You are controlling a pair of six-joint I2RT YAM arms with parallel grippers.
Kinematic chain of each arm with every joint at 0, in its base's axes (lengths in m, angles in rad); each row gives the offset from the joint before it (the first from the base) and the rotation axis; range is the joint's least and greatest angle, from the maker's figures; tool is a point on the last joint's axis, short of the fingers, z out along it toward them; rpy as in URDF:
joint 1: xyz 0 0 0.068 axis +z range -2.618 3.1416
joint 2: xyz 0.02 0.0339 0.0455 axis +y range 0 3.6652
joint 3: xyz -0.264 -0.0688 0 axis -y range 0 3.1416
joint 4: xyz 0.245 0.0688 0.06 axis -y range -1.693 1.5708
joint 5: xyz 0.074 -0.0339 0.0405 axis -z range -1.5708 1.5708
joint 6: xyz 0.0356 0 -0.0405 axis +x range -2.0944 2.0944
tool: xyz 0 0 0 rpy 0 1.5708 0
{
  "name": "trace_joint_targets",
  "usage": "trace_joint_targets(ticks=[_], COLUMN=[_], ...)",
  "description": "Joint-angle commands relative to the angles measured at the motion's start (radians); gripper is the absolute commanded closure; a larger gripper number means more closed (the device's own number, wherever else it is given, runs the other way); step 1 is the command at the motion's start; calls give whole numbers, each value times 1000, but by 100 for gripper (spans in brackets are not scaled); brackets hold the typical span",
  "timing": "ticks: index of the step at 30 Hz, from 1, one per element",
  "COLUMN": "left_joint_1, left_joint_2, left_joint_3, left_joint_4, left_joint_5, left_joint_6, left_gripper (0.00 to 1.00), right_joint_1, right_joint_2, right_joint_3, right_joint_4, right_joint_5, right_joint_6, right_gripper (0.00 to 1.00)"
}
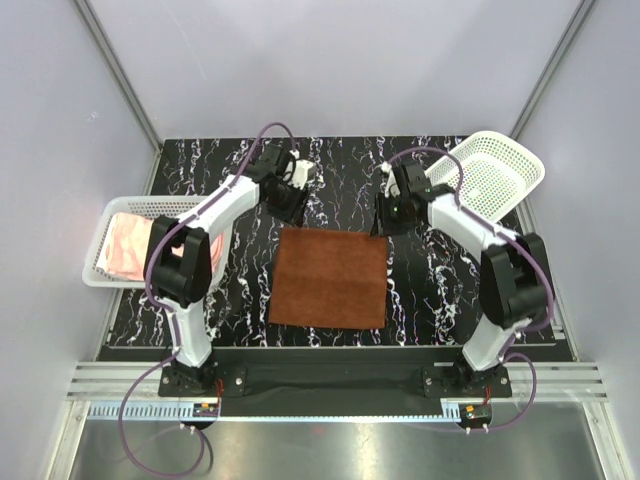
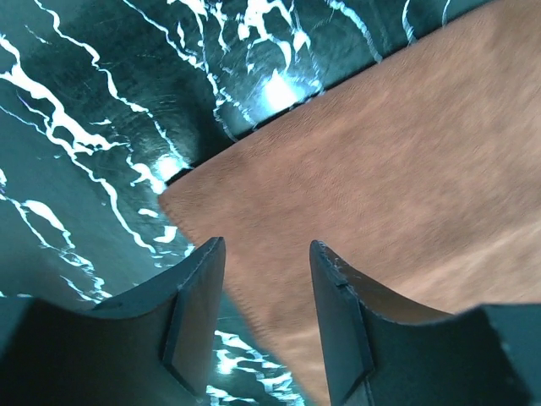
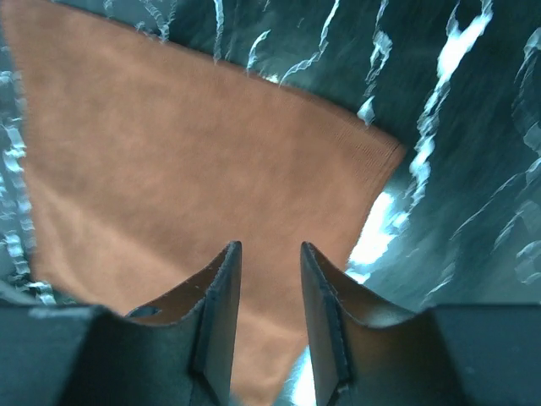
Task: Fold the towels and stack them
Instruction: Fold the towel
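Both sets of jaws are spread with nothing pinched. The left gripper (image 2: pixel 266 245) hangs over the far left corner of the brown towel (image 1: pixel 330 278), and the right gripper (image 3: pixel 270 247) over the far right corner. Towel's lying flat in the middle of the table (image 1: pixel 440 290), no fold that I can make out. The pink towel (image 1: pixel 125 245) sits bunched in the basket (image 1: pixel 140 203) on the left. So early days I'd say: folding not begun, nothing stacked.
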State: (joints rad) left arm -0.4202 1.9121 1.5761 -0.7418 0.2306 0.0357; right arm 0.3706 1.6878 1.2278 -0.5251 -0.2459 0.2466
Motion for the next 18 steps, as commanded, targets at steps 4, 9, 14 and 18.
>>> trace_joint_targets(ticks=[4,9,14,18], left_joint_1=[67,58,61,51], left_joint_2=[-16,37,123,189], left_joint_3=[-11,-2,24,47], left_joint_4=[6,-20,-25,-41], left_joint_5=[255,265,207,170], left_joint_6=[165,170,148,133], left_gripper=[78,78,80,82], right_joint_1=[-81,-119,-127,-130], right_joint_2=[191,292,380,378], right_joint_3=[205,300,334,300], right_joint_4=[-145,-202,-199,-153], right_joint_5=[-137,-242,-216,-179], right_joint_6=[-285,-310,-306,-296], right_gripper=[74,76,83,84])
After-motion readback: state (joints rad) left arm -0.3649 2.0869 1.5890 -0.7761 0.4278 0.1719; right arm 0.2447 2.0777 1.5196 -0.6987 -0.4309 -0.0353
